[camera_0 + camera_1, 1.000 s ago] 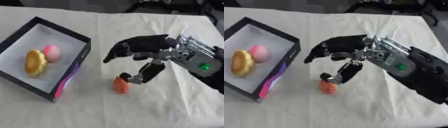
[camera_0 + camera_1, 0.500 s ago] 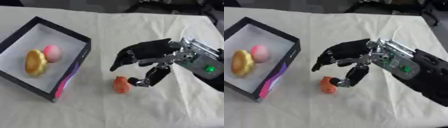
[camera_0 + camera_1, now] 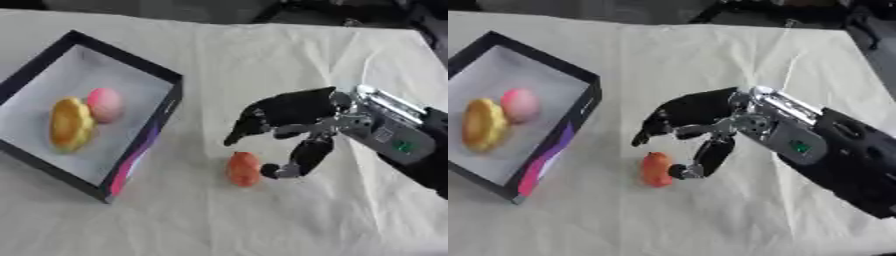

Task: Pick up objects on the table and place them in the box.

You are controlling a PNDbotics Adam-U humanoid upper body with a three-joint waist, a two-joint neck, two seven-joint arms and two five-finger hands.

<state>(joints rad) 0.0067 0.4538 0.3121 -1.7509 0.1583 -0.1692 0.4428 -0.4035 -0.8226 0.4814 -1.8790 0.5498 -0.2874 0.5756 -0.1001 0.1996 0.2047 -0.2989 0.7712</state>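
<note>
A small orange-red object point(image 3: 244, 169) lies on the cloth to the right of the box. My right hand point(image 3: 293, 115) hovers just above and to the right of it, open, fingers spread over it and the thumb point(image 3: 300, 157) hanging down beside its right side, close to or touching it. The dark box point(image 3: 166, 97) with a pale floor stands at the left. Inside it lie a yellow round object point(image 3: 70, 124) and a pink ball point(image 3: 104, 104). My left hand shows in neither view.
A cream cloth point(image 3: 262, 55) covers the table, with folds running behind the right arm. The box's near right corner point(image 3: 112, 192) has a pink-purple side. Dark shapes line the far edge.
My right hand has drawn back to the right and a little lower. The orange-red object has stayed on the cloth, with the thumb still next to it.
</note>
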